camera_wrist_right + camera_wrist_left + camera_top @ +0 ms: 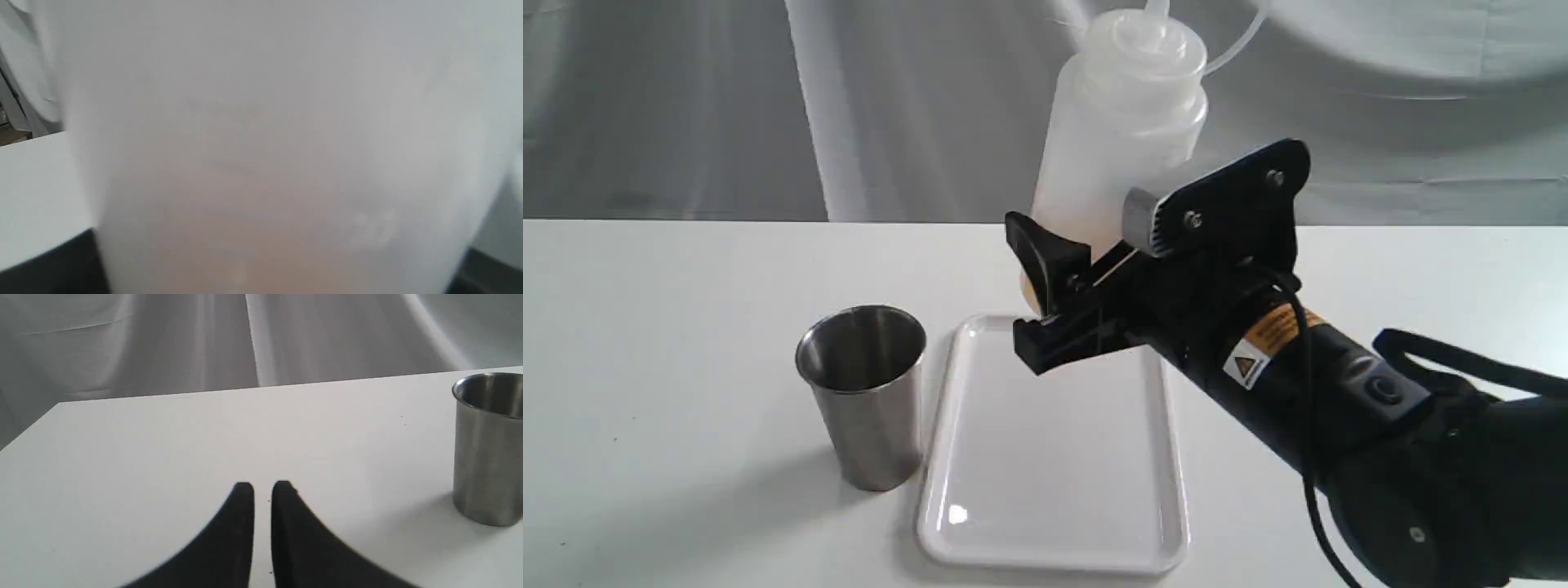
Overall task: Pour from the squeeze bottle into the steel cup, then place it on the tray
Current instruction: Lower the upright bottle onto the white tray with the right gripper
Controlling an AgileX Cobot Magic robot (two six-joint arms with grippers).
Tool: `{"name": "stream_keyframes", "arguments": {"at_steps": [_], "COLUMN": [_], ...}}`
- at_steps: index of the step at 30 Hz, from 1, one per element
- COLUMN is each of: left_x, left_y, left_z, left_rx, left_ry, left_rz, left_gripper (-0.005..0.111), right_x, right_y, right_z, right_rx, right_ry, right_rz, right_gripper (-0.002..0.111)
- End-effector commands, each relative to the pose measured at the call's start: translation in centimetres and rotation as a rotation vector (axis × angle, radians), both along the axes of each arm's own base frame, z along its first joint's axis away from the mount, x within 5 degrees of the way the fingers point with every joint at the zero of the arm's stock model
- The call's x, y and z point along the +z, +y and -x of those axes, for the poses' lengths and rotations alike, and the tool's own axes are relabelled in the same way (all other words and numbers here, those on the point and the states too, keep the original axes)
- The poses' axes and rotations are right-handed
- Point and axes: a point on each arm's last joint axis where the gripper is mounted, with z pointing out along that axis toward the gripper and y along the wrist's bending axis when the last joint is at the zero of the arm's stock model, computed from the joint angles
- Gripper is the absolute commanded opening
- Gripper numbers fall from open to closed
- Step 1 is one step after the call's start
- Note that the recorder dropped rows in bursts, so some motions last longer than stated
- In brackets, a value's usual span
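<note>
The squeeze bottle [1123,131] stands nearly upright in the exterior view, its nozzle cut off by the top edge and amber liquid showing low down. My right gripper [1088,238] is shut on its lower body, holding it over the far edge of the white tray [1054,457]. The bottle [286,143] fills the right wrist view, blurred. The steel cup [870,392] stands upright just left of the tray, apart from the bottle. In the left wrist view the cup [486,449] is off to the side and my left gripper [263,486] is shut on nothing, well above the table.
A white table [670,327] carries everything, with a grey cloth backdrop [686,106] behind its far edge. My right arm [1339,408] and its black cable cross the table's right side. The left gripper is out of the exterior view.
</note>
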Motion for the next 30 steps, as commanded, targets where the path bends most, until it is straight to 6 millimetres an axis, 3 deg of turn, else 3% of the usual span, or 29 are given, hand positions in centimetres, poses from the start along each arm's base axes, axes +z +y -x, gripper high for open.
{"name": "stream_keyframes", "arguments": {"at_steps": [1, 19, 30], "left_x": [-0.1, -0.1, -0.1], "left_y": [0.0, 0.0, 0.0], "left_z": [0.0, 0.0, 0.0], "left_rx": [-0.002, -0.002, -0.002], "left_ry": [-0.008, -0.008, -0.008], "left_rz": [-0.001, -0.001, -0.001], "left_gripper": [0.008, 0.008, 0.008], "right_x": [-0.6, -8.0, -10.5], "right_y": [0.0, 0.3, 0.1], "right_z": [-0.4, -1.9, -2.7], "right_rx": [0.002, -0.047, -0.108], "right_ry": [-0.052, 0.039, -0.005], "right_rz": [-0.005, 0.100, 0.101], "right_gripper": [0.000, 0.000, 0.000]}}
